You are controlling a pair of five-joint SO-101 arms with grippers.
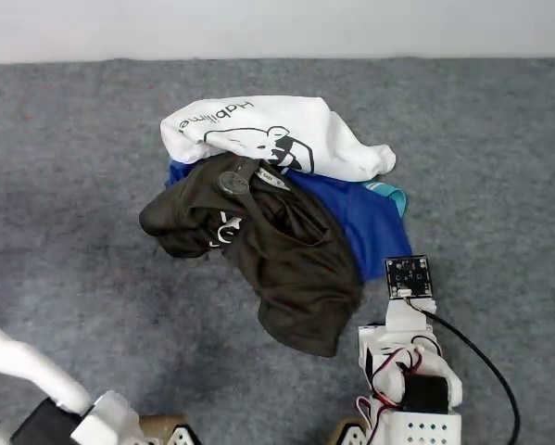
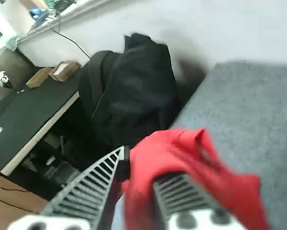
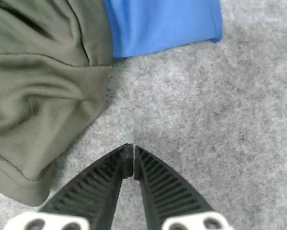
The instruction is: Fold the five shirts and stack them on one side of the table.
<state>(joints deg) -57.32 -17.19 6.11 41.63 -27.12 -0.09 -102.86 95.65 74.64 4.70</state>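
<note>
Looking down from the high view, the white shirt (image 1: 277,134), olive shirt (image 1: 296,255) and blue shirt (image 1: 372,221) sit heaped mid-worktop (image 1: 73,269). The left wrist view adds a red shirt (image 2: 193,155), pinched in the left end effector (image 2: 144,165). The right end effector (image 3: 133,154) is closed on nothing, tips touching, just beside the olive hem.
</note>
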